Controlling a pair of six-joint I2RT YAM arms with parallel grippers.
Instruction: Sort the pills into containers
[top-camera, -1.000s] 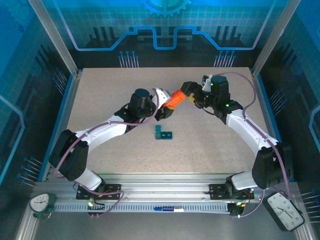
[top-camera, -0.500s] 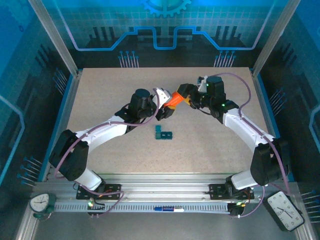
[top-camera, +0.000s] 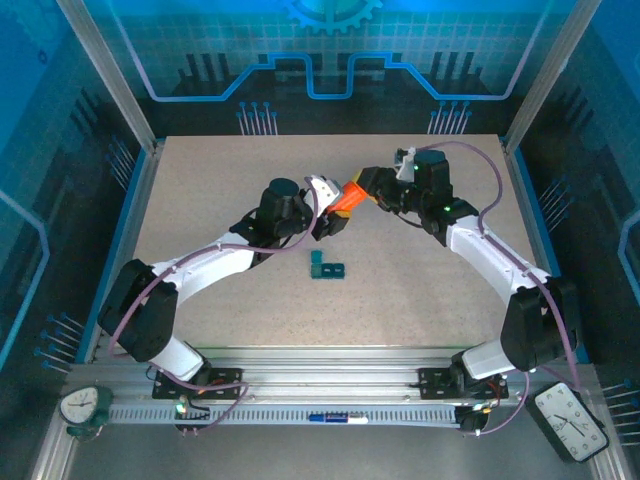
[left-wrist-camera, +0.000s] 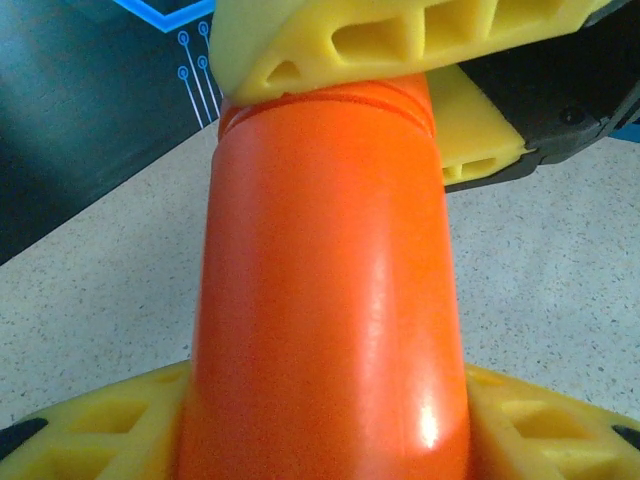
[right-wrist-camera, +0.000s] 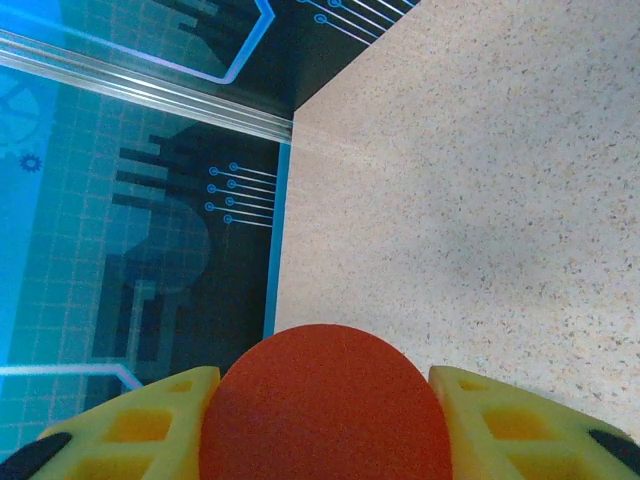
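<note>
The small dark-teal plastic pill box (top-camera: 326, 267) lies on the beige table (top-camera: 220, 180), near the raised orange cylindrical plastic bottle (top-camera: 347, 197). The left gripper (top-camera: 331, 205) clamps the bottle's body so the right gripper (top-camera: 368, 186), jaws pinching its cap (right-wrist-camera: 325, 400), can probably unscrew it.

bottle (top-camera: 345, 198) between left gripper (top-camera: 330, 207) and right gripper (top-camera: 366, 186), pill box (top-camera: 326, 267) in front

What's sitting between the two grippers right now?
The orange bottle: the left gripper grips its body, the right gripper clamps its cap end, clearest in the top view.
</note>
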